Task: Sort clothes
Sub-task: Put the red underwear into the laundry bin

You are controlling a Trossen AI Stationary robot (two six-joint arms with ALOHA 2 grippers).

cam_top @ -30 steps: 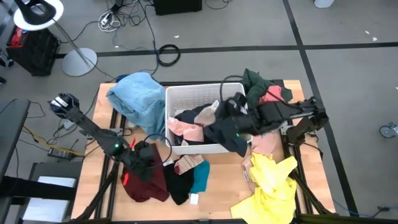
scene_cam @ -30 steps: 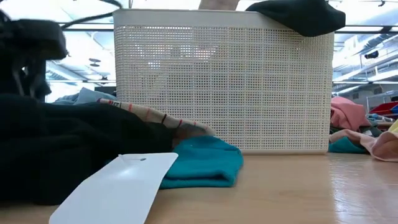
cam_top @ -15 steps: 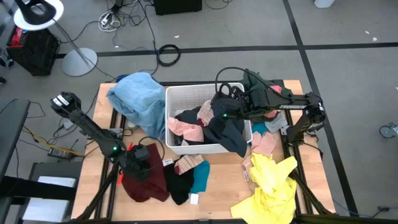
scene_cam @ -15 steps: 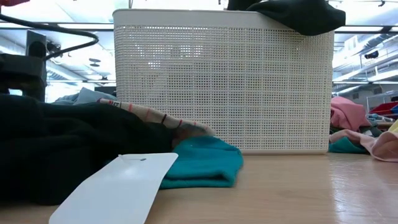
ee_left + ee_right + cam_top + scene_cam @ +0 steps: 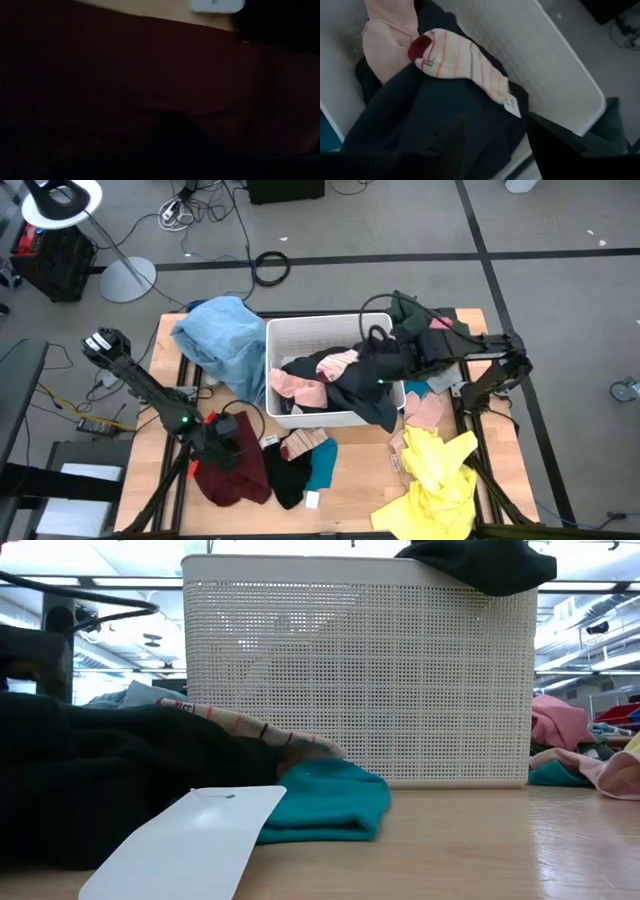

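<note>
Grey floor with stray cables surrounds our wooden table (image 5: 345, 485), where a white mesh bin (image 5: 300, 335) sits at the middle toward the far edge and clothes lie all around it.

We have our left gripper (image 5: 222, 438) down at the near-left part of the table, fingers pinched together and pressed into the maroon garment (image 5: 238, 472); its wrist view is filled with dark red cloth, so we judge it has a fold, though we cannot see how much. To do this pickup well, we should lift slowly and straight up, checking that only the maroon piece rises and that the black garment (image 5: 288, 480) lying just beside it does not drag along.

Our right gripper (image 5: 378, 360) hangs over the bin's right side with its fingers spread apart, holding nothing; below it lies a striped pink sock (image 5: 465, 62).

Inside the bin we see a pale pink piece (image 5: 300, 388) and a dark garment (image 5: 365, 395) that spills over the near-right rim. Outside it, a light blue garment (image 5: 220, 335) lies at the far-left corner, a dark green garment (image 5: 408, 310) at the far right, a yellow garment (image 5: 435, 475) at the near-right corner, and a teal piece (image 5: 330, 798) near the front edge.
</note>
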